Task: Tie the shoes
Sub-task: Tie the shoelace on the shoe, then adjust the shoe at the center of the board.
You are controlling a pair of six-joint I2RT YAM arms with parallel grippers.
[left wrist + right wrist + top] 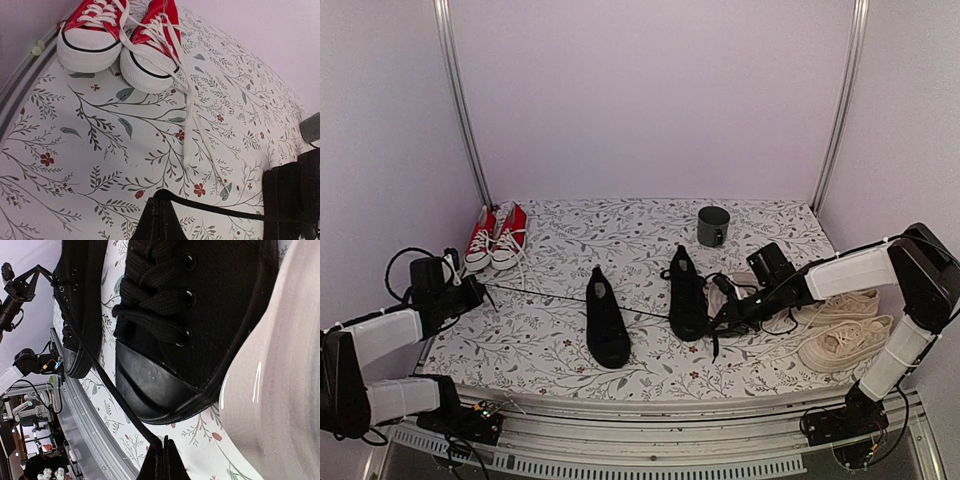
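With my left pincer (483,290) and right pincer (722,318) each clamped on an end of the black lace (545,295), I'm drawing it taut across the black shoes (686,293); next I must cross the ends.

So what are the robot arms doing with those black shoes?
They are tying the black shoes. The left gripper is shut on one end of a thin black lace, and the right gripper is shut on the other, by the right-hand black shoe. The lace is stretched tight across the table between them. No knot or bow shows yet. The red sneakers, cream sneakers and mug sit untouched.
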